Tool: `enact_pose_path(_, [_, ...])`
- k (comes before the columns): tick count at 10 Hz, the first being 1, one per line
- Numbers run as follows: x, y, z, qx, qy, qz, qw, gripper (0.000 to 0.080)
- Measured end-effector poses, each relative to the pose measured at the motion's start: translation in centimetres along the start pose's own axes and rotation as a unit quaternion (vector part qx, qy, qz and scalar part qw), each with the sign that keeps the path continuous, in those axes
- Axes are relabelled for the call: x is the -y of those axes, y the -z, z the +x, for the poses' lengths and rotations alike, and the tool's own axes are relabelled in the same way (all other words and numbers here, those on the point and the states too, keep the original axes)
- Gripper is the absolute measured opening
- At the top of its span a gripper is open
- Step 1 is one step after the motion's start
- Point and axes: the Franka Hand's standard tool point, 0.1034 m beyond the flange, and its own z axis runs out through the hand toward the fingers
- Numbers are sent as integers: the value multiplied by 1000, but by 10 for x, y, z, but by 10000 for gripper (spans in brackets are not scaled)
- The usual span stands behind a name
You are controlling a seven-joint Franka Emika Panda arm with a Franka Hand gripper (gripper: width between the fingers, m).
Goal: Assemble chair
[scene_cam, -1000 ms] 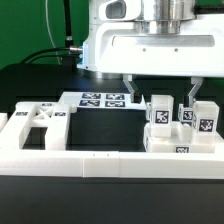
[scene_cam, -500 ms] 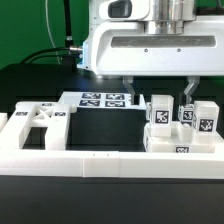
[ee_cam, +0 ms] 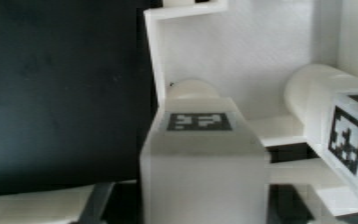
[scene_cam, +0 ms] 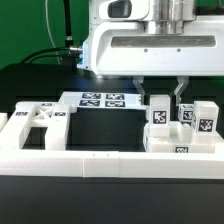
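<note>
Exterior view. A large white robot hand fills the upper middle. Its pincer [scene_cam: 160, 95] points straight down, and the two grey fingers are drawn in tight against both flanks of a tagged upright block [scene_cam: 158, 112]. They clamp this block near its top. The block is one of the chair's white parts. It stands on end at six o'clock from the wrist, directly between the fingers.

At three o'clock from it, just beside it, stand the neighbouring blocks [scene_cam: 203, 120], also white and tagged. One finger reaches down into the narrow gap between them and the gripped block, so that side is crowded. At five o'clock, near the front, sits a low white piece [scene_cam: 180, 148] with a tag on its face.

At nine o'clock, well apart, the X-braced chair back lies flat. At ten o'clock the marker board [scene_cam: 100, 100] lies flat on the black table [scene_cam: 100, 128]. A long white border wall [scene_cam: 70, 160] runs across the front at about seven o'clock. A black cable [scene_cam: 62, 30] hangs in the background at eleven o'clock.

Wrist view. The tagged upright block [ee_cam: 202, 150] fills the centre, seen from above, with a small square tag on its sloped upper face. The dark inner edges of the jaws sit against both its sides. A rounded white part [ee_cam: 327, 95] carrying a larger tag stands just beside it. Beyond are the black table [ee_cam: 60, 90] and a white angled piece [ee_cam: 194, 25].
</note>
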Motion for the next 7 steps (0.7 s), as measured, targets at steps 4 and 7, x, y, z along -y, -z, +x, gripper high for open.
enact_pose_path(4, [0,0,1,1,-202,6,979,285])
enact_pose_path(7, [1,-1,0,6,-372,17,928,287])
